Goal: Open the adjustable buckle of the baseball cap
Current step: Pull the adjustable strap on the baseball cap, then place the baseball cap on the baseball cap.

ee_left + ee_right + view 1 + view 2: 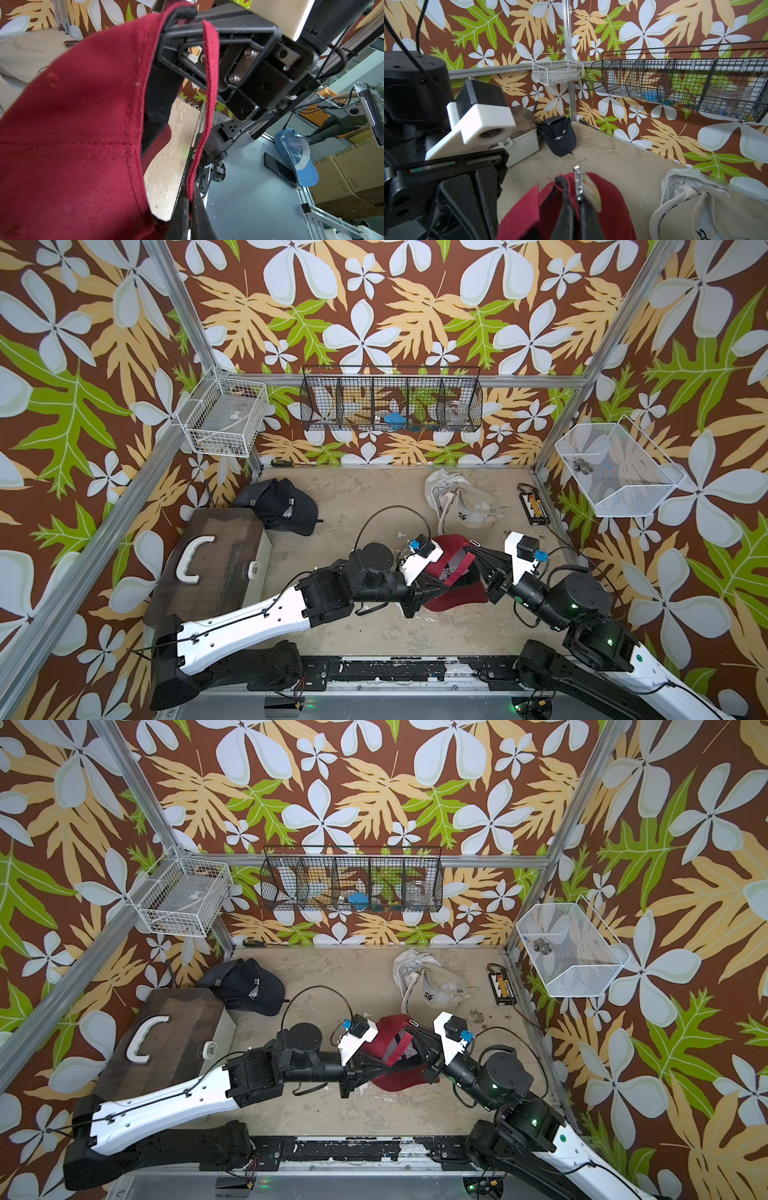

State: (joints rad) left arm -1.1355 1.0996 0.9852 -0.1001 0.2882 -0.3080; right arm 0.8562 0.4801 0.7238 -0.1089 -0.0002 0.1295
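While held above the table, red cap: left pincer clamped on strap, right pincer clamped at buckle; best drawn apart slowly, strap kept straight.

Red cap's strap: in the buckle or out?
Out, apparently: the strap's free end shows apart from the buckle, which the right gripper pinches; the left gripper grips the strap.

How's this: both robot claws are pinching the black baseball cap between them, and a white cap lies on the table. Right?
The colour is wrong: the left gripper and right gripper pinch the red baseball cap, as both wrist views show. The black baseball cap lies untouched by the storage box. The white cap does lie on the table.
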